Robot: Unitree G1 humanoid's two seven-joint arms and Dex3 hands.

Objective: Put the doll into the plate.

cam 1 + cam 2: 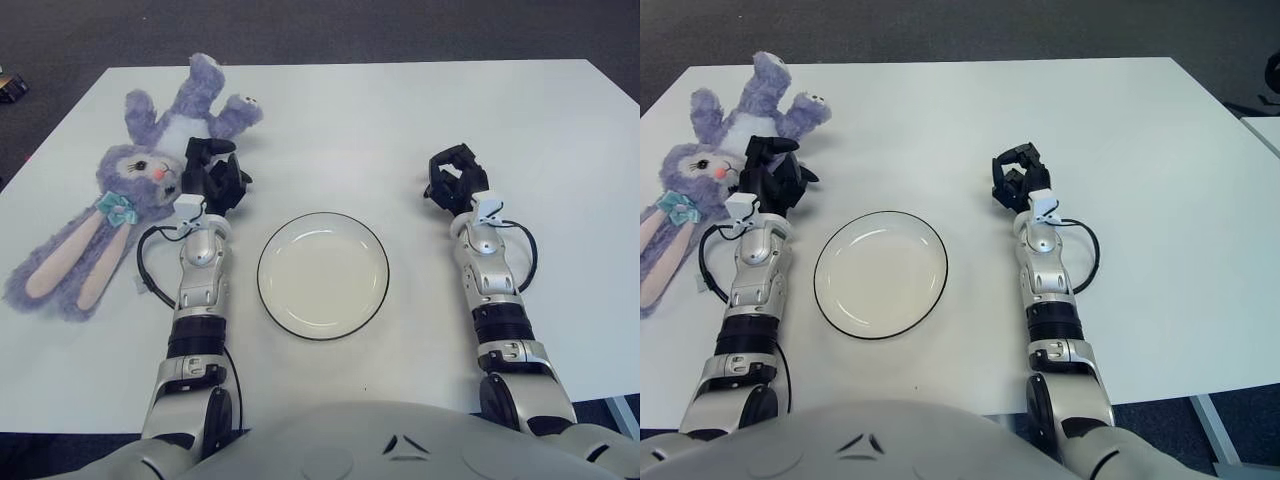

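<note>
A purple plush rabbit doll (125, 185) with long ears and a teal bow lies on its back at the table's far left. A white plate with a dark rim (323, 274) sits in the middle, with nothing in it. My left hand (212, 170) hovers just right of the doll's head and body, fingers closed, holding nothing. My right hand (456, 180) shows to the right of the plate, its fingers loosely curled with nothing in them.
The white table (400, 120) stretches wide behind and to the right of the plate. A dark object (10, 85) lies on the floor past the table's left corner. Black cables loop beside both forearms.
</note>
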